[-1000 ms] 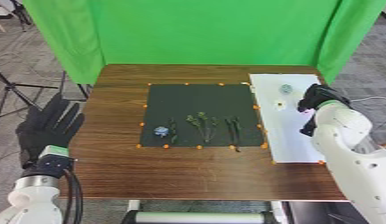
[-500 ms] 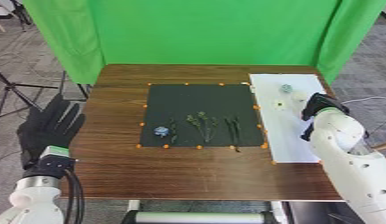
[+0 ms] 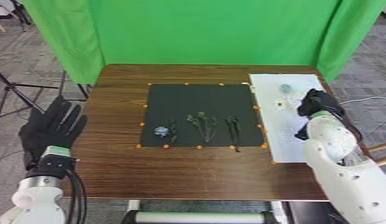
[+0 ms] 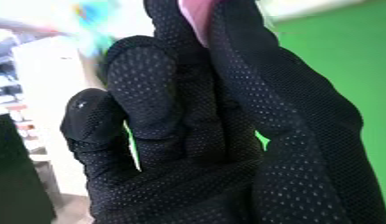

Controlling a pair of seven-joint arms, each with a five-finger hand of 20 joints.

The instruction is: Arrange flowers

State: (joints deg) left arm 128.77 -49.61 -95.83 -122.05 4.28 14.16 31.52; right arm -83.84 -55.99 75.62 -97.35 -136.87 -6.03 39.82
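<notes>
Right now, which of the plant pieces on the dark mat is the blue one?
The blue flower, at the left end of the row on the dark mat. It is a compact, round bloom; the other stems are long, thin and green.

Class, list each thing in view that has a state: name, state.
Left hand: open
Right hand: pinching pink piece
Pink piece: held
Mat: flat
Blue flower: lying on mat
Green stems: lying apart, on mat
Sheet: flat
Pale green piece: lying on sheet
Curtain: hanging
</notes>
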